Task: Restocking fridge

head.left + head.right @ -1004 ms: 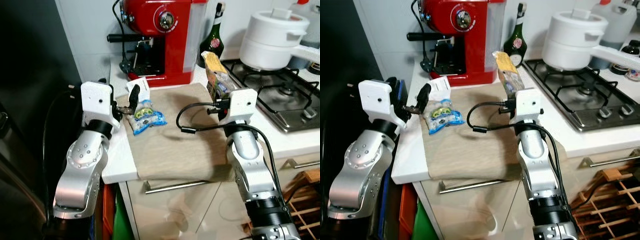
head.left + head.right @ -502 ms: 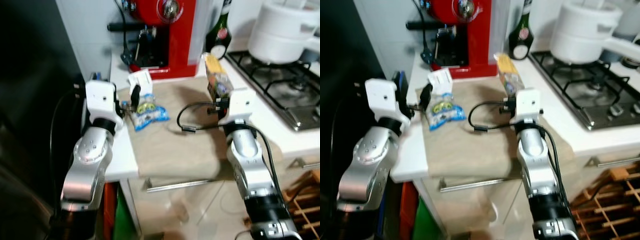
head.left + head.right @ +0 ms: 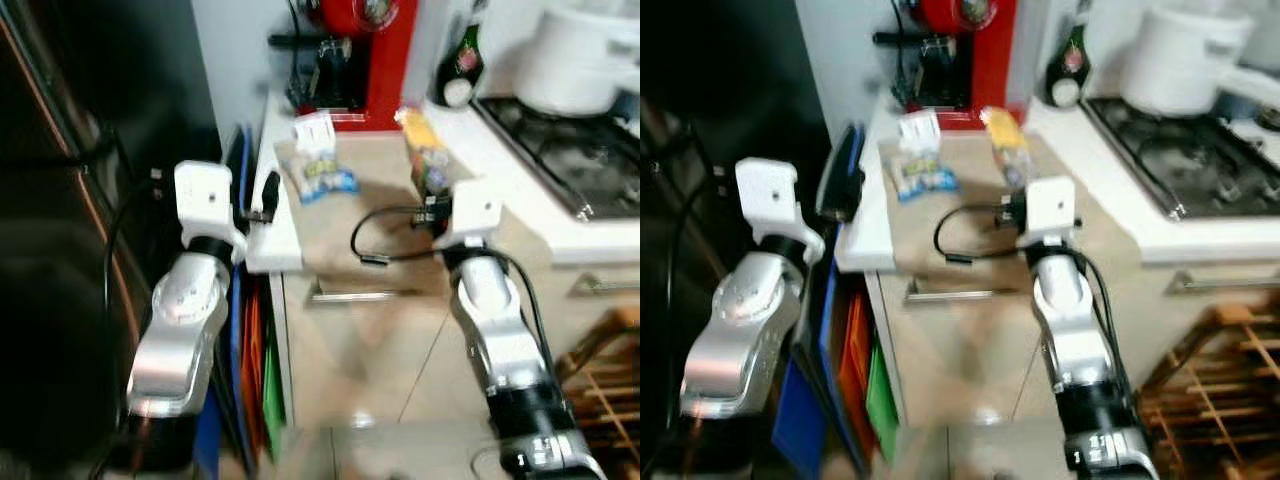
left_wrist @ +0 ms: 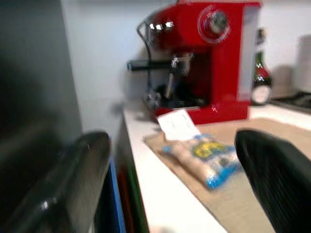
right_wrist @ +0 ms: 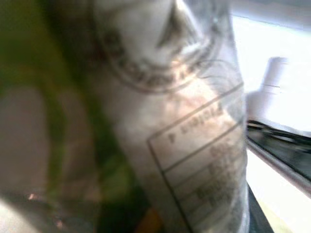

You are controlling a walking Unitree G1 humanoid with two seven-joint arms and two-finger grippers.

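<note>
Our right gripper [image 3: 428, 190] clamps the upright yellow-topped packet [image 3: 424, 150]. Our left gripper [image 3: 262, 200], open and empty, is nearer the blue snack packet [image 3: 321, 178], ahead on the counter.

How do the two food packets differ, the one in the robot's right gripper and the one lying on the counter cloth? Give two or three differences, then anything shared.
The yellow-topped packet stands upright in the right gripper; the blue-edged packet lies flat on the beige cloth, untouched. The yellow-topped packet looks taller and narrower; the blue-edged packet broader. Both are clear, printed plastic food packs.
</note>
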